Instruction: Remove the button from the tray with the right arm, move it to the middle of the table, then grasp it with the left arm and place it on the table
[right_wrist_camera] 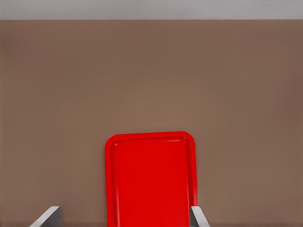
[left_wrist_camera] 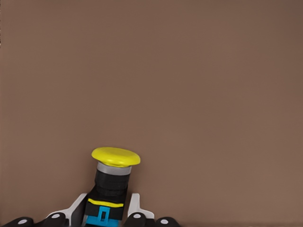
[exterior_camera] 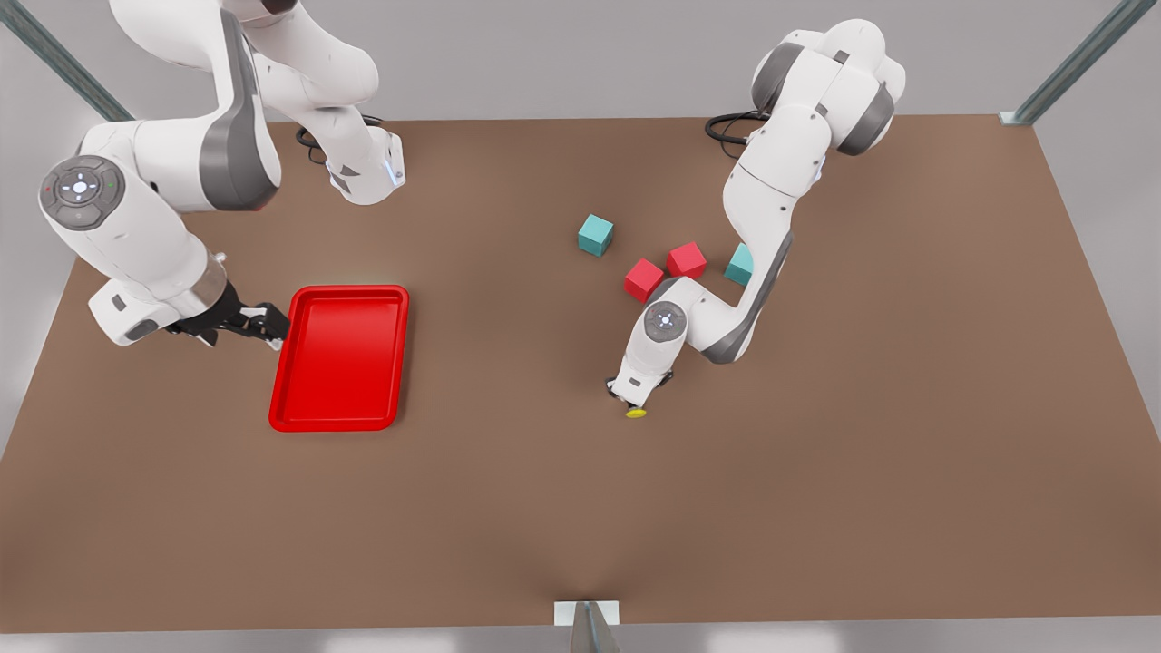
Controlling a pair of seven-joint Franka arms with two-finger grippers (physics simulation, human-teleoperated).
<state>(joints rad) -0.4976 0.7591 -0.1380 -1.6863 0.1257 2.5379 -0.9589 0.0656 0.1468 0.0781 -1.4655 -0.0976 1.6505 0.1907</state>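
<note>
Left pincer (exterior_camera: pixel 635 399) clamps the button (left_wrist_camera: pixel 113 177) low over the counter (exterior_camera: pixel 816 453).
Lower it upright, then release; right pincer (exterior_camera: pixel 263 322), spread wide, waits beside the tray (exterior_camera: pixel 340 422).

Simulated robot test cell: bare brown table (exterior_camera: pixel 816 472), grey walls, metal frame struts (exterior_camera: pixel 1070 68) at 1 and 11 o'clock, two fixed white arms (exterior_camera: pixel 780 181).

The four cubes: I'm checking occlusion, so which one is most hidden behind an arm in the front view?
The teal cube on the front view's right, half covered by the left arm; the other three stand fully or almost fully in sight.
</note>
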